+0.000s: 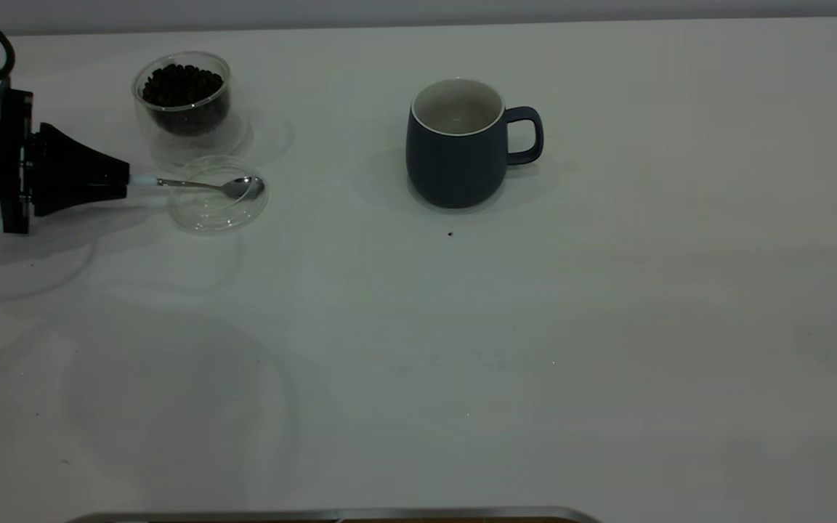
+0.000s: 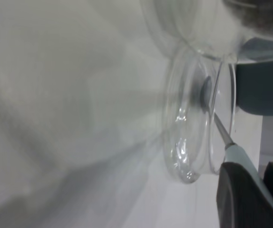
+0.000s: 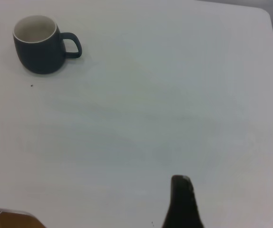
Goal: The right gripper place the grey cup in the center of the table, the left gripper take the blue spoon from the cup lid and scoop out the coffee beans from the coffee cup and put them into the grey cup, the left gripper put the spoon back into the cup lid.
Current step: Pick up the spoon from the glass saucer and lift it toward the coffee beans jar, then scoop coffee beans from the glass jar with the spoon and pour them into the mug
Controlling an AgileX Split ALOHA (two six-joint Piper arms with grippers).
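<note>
My left gripper (image 1: pixel 124 179) reaches in from the left edge and is shut on the pale blue handle of the blue spoon (image 1: pixel 208 185). The spoon lies level, its silver bowl over the clear cup lid (image 1: pixel 216 207); I cannot tell whether it touches. In the left wrist view the spoon (image 2: pixel 238 156) runs from between my fingers to the lid (image 2: pixel 186 137). The coffee cup (image 1: pixel 184 109), full of coffee beans (image 1: pixel 182 83), stands just behind the lid. The grey cup (image 1: pixel 458 149) stands upright and empty at mid-table, handle to the right; it also shows in the right wrist view (image 3: pixel 41 45). My right gripper (image 3: pixel 181 190) hangs far from it, empty.
The white table (image 1: pixel 607 327) stretches wide to the right and front of the grey cup. A tiny dark speck (image 1: pixel 450 234) lies just in front of the cup. A metal-edged strip (image 1: pixel 331 514) runs along the near edge.
</note>
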